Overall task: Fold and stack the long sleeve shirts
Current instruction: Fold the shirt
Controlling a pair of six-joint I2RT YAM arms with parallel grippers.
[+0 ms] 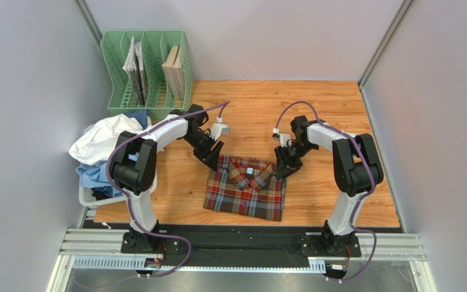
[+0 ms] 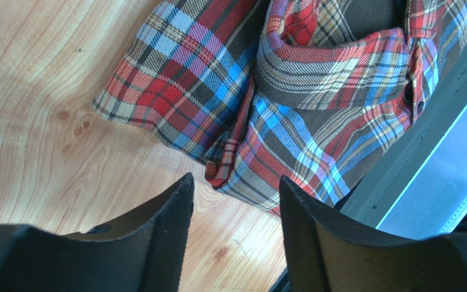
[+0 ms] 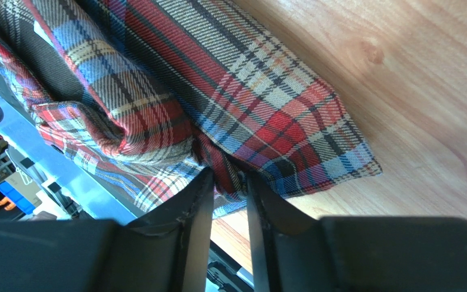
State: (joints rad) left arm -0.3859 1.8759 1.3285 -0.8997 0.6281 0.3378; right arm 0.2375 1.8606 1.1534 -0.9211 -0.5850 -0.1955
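The tartan shirt (image 1: 246,187) lies folded into a rectangle on the wooden table, collar toward the back. My left gripper (image 1: 210,159) is at its back left corner. In the left wrist view it (image 2: 236,182) is open and empty, with the shirt's folded edge (image 2: 242,164) just beyond the fingertips. My right gripper (image 1: 281,169) is at the back right corner. In the right wrist view it (image 3: 230,176) is closing on a fold of the tartan shirt (image 3: 260,115). A white shirt (image 1: 102,139) and a light blue shirt (image 1: 93,175) lie crumpled in a pile at the left.
A green file rack (image 1: 147,73) with books stands at the back left. The shirt pile rests over a white basket (image 1: 87,196) at the table's left edge. Grey walls enclose the table on three sides.
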